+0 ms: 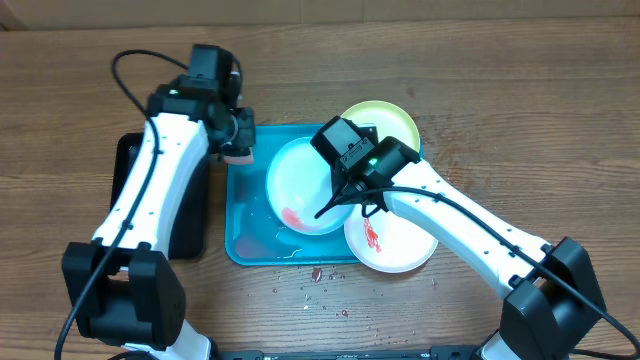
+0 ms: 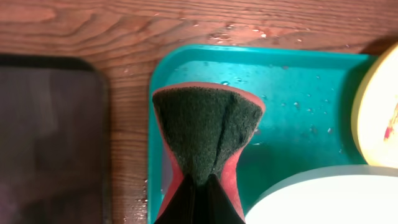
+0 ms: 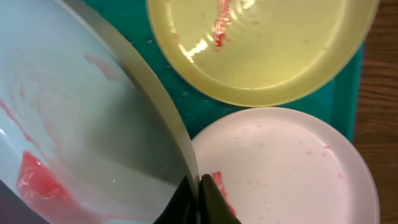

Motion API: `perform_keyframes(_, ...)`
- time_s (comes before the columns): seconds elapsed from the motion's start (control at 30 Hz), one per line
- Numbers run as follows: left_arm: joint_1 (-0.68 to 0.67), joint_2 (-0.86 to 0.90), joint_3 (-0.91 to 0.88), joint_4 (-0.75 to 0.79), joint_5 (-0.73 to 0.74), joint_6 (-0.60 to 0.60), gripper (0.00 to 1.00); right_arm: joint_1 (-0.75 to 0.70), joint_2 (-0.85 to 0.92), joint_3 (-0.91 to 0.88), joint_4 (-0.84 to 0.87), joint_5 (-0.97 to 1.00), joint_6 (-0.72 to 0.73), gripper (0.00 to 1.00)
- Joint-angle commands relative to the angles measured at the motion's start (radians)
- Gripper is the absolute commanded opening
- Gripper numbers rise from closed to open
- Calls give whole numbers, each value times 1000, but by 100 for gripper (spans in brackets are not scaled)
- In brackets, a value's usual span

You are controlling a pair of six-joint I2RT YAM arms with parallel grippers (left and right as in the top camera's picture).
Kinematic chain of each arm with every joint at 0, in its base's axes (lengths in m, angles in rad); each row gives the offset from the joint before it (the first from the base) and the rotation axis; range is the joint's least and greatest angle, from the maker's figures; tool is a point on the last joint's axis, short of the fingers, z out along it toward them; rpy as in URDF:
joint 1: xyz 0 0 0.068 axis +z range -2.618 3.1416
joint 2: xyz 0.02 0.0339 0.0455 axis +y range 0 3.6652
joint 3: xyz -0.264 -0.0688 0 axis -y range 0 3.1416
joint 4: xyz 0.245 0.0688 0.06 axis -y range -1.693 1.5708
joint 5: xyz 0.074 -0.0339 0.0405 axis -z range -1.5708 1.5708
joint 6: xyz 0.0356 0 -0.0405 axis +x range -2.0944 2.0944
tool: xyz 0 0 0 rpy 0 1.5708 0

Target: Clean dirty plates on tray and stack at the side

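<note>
The turquoise tray (image 1: 245,235) holds three plates. My right gripper (image 1: 338,198) is shut on the rim of the light blue plate (image 1: 300,180) and holds it tilted up; red smears mark its low side (image 3: 37,177). The yellow-green plate (image 1: 392,118) lies at the tray's far right with a red streak (image 3: 219,31). The pinkish-white plate (image 1: 400,245) lies at the near right, smeared red (image 3: 280,168). My left gripper (image 1: 236,140) is shut on a red sponge with a dark green scrub face (image 2: 208,134), over the tray's far left corner (image 2: 292,81).
A narrow black tray (image 1: 190,215) lies left of the turquoise tray, also in the left wrist view (image 2: 50,137). Red crumbs (image 1: 315,275) are scattered on the wooden table in front of the tray. Water drops wet the tray floor.
</note>
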State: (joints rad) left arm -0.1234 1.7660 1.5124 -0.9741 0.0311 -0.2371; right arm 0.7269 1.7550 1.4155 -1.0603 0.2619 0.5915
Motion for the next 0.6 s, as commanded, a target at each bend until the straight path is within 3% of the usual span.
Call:
perform_keyframes(0.0,31,-6,20,-5,48,-22,4,21,-27,46,-56,182,78,4)
perform_keyframes(0.33,38,-6,20,9,32,-22,4,155,-28,189,-187,544,146,4)
perform_keyframes(0.57,68,-6,20,5,32,-22,4,303,-29,197,-208,850,161,4)
